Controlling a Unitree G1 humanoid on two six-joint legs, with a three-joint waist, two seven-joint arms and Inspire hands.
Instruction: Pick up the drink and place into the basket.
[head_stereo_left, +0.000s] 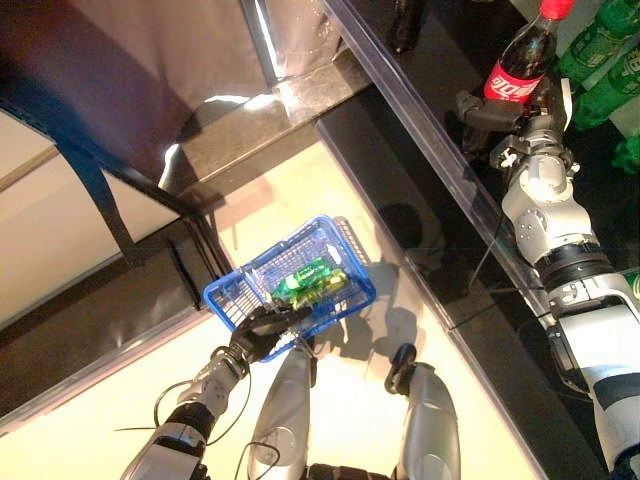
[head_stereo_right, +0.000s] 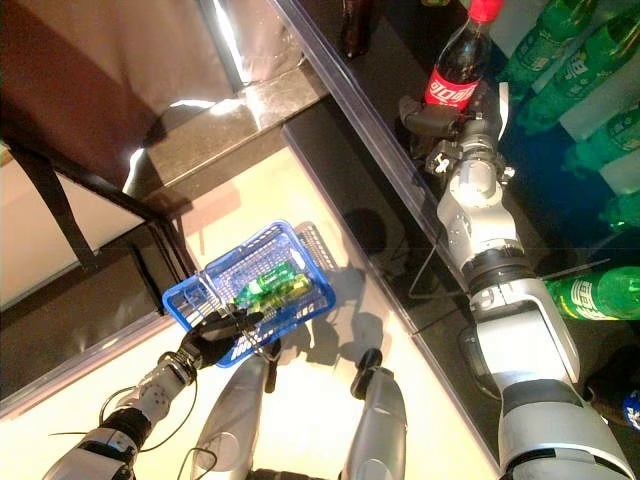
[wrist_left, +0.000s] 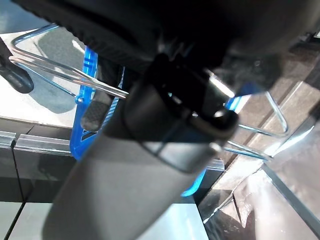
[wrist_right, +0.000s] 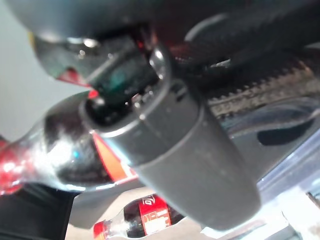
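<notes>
Cola bottle (head_stereo_right: 458, 72), red cap and red label, upright over the dark shelf (head_stereo_right: 400, 160), the right hand (head_stereo_right: 470, 118) open around its lower body. Fingers still spread beside the dark plastic in the right wrist view: about to close in a firm wrap, probably to keep it from slipping on the way across. Not yet in the basket. More green bottles (head_stereo_right: 560, 50) standing just behind on the same shelf, well clear of the hand. Blue basket (head_stereo_left: 240, 285) down by the floor, well apart, already holding a green bottle (head_stereo_left: 305, 280). Left hand (head_stereo_left: 262, 330) closed on the wire handle (wrist_left: 60, 75), likely holding the basket steady and open-side up for the drop.
</notes>
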